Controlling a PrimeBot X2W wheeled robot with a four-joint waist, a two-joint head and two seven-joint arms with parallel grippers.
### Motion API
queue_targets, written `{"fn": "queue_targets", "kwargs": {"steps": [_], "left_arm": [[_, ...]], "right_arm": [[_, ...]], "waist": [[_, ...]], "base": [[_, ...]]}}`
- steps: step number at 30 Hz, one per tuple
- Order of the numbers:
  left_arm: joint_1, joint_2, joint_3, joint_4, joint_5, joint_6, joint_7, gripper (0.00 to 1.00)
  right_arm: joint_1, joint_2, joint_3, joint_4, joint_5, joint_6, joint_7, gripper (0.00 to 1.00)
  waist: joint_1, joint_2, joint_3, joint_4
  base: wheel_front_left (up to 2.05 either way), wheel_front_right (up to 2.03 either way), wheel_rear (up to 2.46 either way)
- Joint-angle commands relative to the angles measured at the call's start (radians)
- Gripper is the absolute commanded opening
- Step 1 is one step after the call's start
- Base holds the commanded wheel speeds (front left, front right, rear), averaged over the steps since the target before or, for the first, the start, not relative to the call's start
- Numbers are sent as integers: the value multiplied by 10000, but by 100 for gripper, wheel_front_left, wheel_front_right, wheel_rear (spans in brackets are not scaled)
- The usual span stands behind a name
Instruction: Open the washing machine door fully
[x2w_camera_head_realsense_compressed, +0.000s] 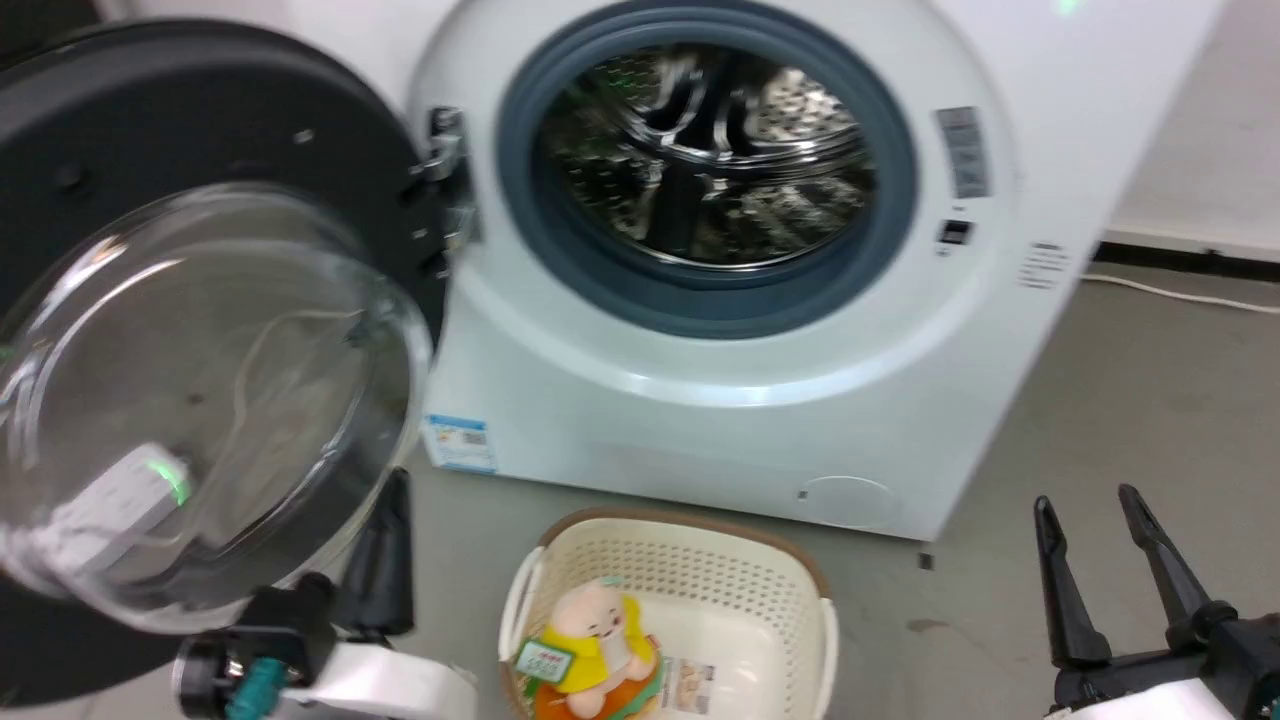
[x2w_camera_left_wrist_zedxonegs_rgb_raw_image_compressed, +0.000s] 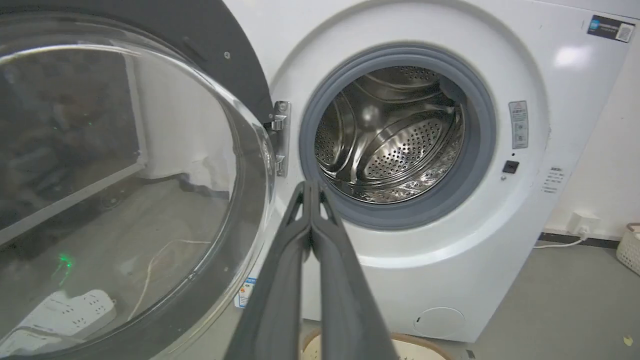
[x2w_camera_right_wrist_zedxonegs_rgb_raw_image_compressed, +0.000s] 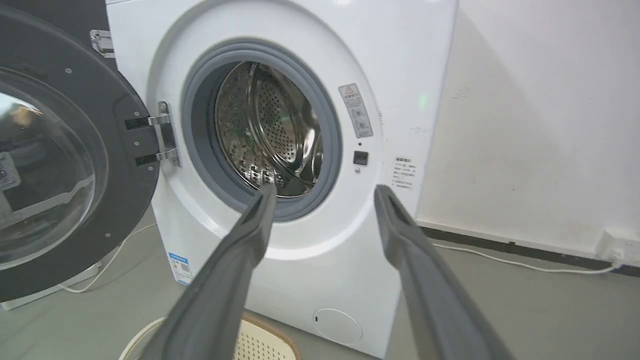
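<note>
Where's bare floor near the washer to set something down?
Free: grey floor right of the washing machine, between basket and wall cable. Crowded left: open washing machine door, shut left gripper beside it, cord on the floor below.

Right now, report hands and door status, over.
Left hand shut, empty. Right hand open, empty. Washing machine door wide open. Basket on floor ahead.

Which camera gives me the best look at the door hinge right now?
The right wrist view: the hinge is sharp, with both brackets reaching the washing machine door. The left wrist view shows it partly behind the glass bowl; the head view shows it blurred.
</note>
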Motion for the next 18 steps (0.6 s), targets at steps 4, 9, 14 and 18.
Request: {"fn": "queue_targets", "kwargs": {"steps": [4, 9, 14, 18], "left_arm": [[270, -244, -201, 207, 317, -115, -43, 0], [462, -516, -173, 260, 674, -160, -43, 0], [591, -605, -213, 391, 1208, -260, -43, 100], [681, -730, -212, 580, 1423, -370, -43, 100]], "right_arm": [[192, 80, -66, -62, -82, 8, -44, 100], [249, 97, -52, -38, -32, 8, -44, 100], [273, 101, -68, 91, 81, 8, -45, 100], [236, 102, -49, 224, 146, 8, -45, 100]], "waist": [[0, 0, -76, -679], [0, 0, -48, -996], [0, 0, -22, -1133], [0, 0, -11, -1193]], "base": [[0, 0, 0], [0, 0, 0], [0, 0, 0], [0, 0, 0]]}}
